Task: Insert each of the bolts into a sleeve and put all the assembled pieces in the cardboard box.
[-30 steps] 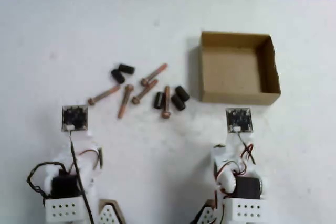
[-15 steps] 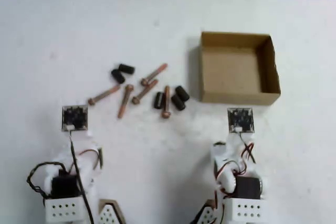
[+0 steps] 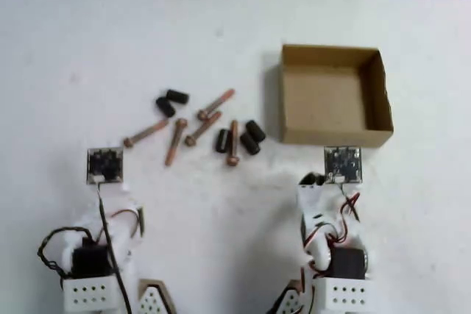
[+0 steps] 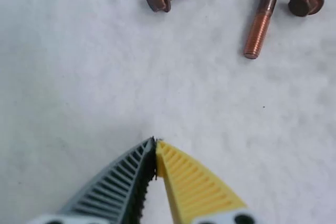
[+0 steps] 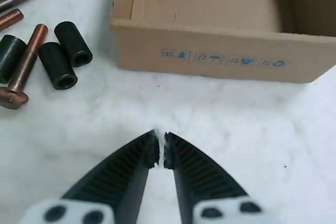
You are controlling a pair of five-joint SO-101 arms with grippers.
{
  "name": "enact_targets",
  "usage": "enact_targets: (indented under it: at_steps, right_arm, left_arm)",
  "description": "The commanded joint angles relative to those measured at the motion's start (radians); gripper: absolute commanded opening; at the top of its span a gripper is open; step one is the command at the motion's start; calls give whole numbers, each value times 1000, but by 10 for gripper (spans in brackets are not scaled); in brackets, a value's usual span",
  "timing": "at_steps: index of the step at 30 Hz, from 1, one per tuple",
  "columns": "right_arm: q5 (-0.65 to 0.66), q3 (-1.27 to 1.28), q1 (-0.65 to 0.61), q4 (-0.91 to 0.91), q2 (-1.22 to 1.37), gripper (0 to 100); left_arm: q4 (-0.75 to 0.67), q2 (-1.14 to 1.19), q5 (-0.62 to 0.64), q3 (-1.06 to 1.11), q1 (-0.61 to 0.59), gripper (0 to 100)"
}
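The fingers (image 4: 189,182) of your left gripper (image 4: 156,144), one grey and one yellow, meet at their ribbed tips with nothing between them, poised over the white table (image 4: 79,77). The two black fingers (image 5: 131,171) of your right gripper (image 5: 160,139) are drawn together as well, with just a hairline slit at the tips. From above you have five copper-coloured metal bolts (image 3: 202,128) and five black cylindrical sleeves (image 3: 176,96) lying loose in a scatter near the middle of the table, each bolt lying outside the sleeves. Two sleeves sit side by side at the scatter's far left, and the other three cluster at its right end around one bolt. The open brown cardboard box (image 3: 335,136) stands upright just right of that scatter, its plain floor showing. Your left arm (image 3: 92,262) is at the near edge on the left, its wrist close to the nearest bolt. Your right arm (image 3: 331,262) is at the near edge on the right, its wrist just in front of the box's near wall. In your left wrist view, three bolts lie ahead of the closed tips and well apart from them, two with their flanged hex heads in sight and one showing its threaded end. In your right wrist view, the box's near wall faces the tips, near but not touching. Beside its corner two sleeves lie next to each other with their bores visible, and a bolt lies between them and a third sleeve.
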Motion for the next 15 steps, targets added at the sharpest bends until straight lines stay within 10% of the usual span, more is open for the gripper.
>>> enact_targets:
  at_steps: [1, 15]
  right_arm:
    - [152, 9, -12, 54, -8, 21]
    - [390, 6, -12, 182, -10, 22]
  left_arm:
    - [-3, -8, 12, -2, -10, 23]
    - [-3, -8, 12, -2, -10, 23]
